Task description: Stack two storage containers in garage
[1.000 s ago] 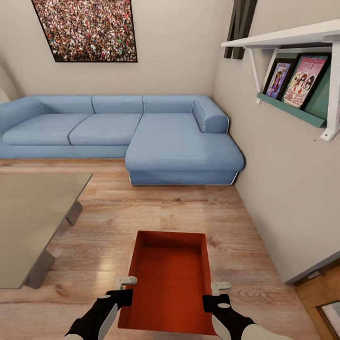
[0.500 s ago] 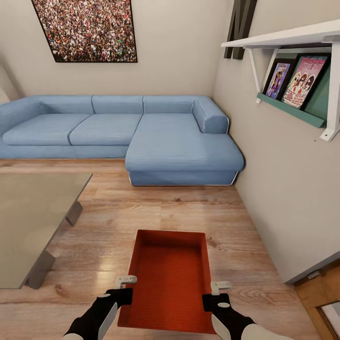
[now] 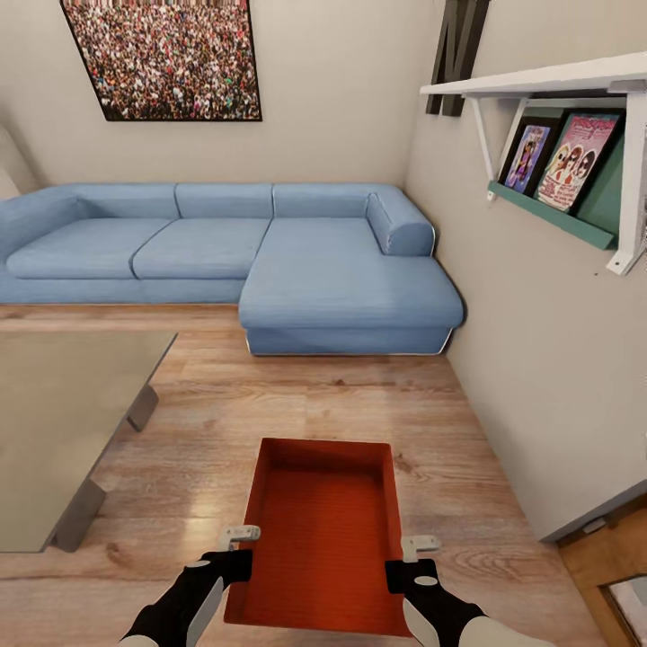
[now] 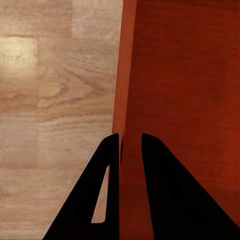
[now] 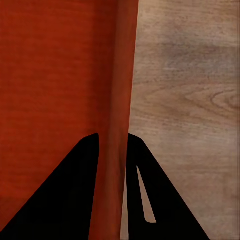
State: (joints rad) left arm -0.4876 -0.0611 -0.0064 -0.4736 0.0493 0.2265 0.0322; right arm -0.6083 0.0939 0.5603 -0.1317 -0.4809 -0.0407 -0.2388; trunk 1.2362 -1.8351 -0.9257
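I am holding the orange-red storage container (image 3: 325, 530) (sofa (image 3: 270, 256) beyond it), left gripper (image 4: 131, 145) and right gripper (image 5: 113, 142) each clamping one side wall.

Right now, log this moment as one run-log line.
room: living room, wood floor | left gripper: shut on storage container left wall | right gripper: shut on right wall | blue sofa ahead
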